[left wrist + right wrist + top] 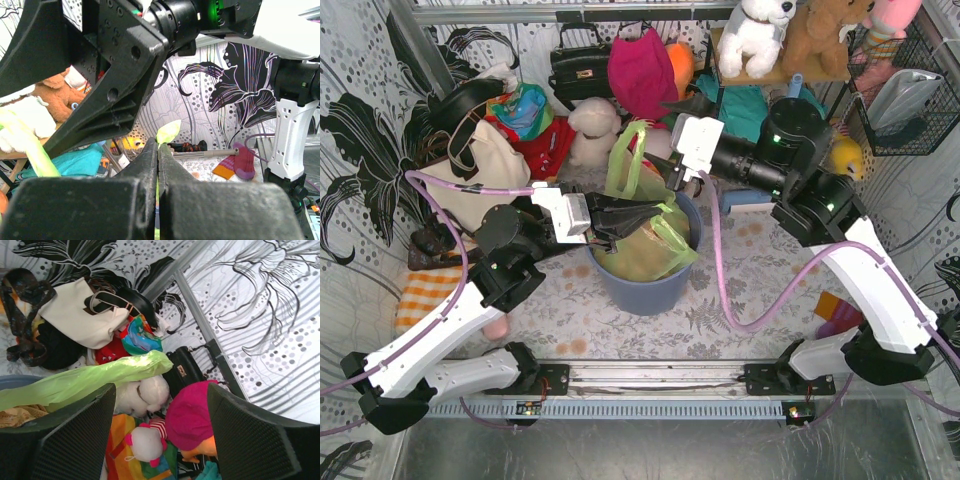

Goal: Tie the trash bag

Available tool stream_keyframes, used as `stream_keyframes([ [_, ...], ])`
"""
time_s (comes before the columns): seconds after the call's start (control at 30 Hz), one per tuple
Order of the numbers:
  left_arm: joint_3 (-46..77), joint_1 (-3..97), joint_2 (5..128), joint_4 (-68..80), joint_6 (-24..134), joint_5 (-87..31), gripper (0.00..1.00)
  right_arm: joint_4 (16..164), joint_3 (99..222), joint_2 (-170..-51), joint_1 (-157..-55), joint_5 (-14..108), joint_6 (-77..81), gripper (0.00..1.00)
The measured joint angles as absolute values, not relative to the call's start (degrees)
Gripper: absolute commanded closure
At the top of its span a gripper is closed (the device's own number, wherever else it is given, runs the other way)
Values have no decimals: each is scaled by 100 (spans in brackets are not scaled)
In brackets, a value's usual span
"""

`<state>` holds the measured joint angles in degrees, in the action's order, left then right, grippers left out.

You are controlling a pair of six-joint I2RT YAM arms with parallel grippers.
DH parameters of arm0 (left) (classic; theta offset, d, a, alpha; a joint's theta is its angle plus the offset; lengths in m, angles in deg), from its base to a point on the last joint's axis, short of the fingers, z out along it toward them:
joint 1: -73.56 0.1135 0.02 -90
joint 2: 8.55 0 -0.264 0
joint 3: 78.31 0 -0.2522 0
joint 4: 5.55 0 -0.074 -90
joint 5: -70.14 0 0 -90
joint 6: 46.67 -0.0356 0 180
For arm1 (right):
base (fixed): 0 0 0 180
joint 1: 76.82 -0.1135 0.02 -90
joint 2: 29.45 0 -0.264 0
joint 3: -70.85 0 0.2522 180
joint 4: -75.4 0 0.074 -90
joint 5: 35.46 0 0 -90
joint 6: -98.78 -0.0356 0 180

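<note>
Top external first, says Lin: where is the trash bag [655, 250]?

Omar: Centre of the frame, sitting inside the round blue-grey bin [650, 290] on the patterned surface [750, 255], with tan paper showing through the green film. One handle loop [618, 165] stands up above the rim.

Lin: And the claws?

Omar: The left claw [645, 215] reaches in from the left over the bin's mouth. Its wrist view shows the fingers pressed together with a sliver of green plastic pinched between them, so it is clamped on a flap of the bag. The right claw [672, 170] hangs just beside the upright loop. In its wrist view the fingers stand wide apart, a green strip [85, 377] lies across the left-hand one, and nothing is gripped.

Lin: Which step, then?

Omar: Gathering the two ends, I'd judge; no knot is formed yet. Next, the right claw needs that strip squarely between its fingers before closing. Then both ends must be drawn up and crossed. Thin film slips, so a deep bite seems wise
</note>
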<state>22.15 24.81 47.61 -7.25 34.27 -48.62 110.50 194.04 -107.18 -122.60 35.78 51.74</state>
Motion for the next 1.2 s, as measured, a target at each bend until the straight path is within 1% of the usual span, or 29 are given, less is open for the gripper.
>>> stream_keyframes([
  [0.1,2218,2481,4761,-739,3432,-4862,98,10985,19410,-10850,-12262,3346,5167,30],
  [0.37,2218,2481,4750,-769,3451,-4864,98,10797,19528,-11042,-12260,2542,4970,39],
  [0.53,2218,2481,4750,-806,3458,-4881,98,10692,19865,-11175,-12262,2212,4885,42],
  [0.9,2218,2481,4746,-857,3493,-4905,98,11142,21052,-12130,-12260,1967,4911,54],
  [1.07,2218,2481,4743,-854,3493,-4907,98,11474,21319,-12329,-12262,1921,4885,52],
  [1.2,2218,2481,4746,-854,3493,-4912,98,11551,21334,-12327,-12262,1895,4793,47],
])
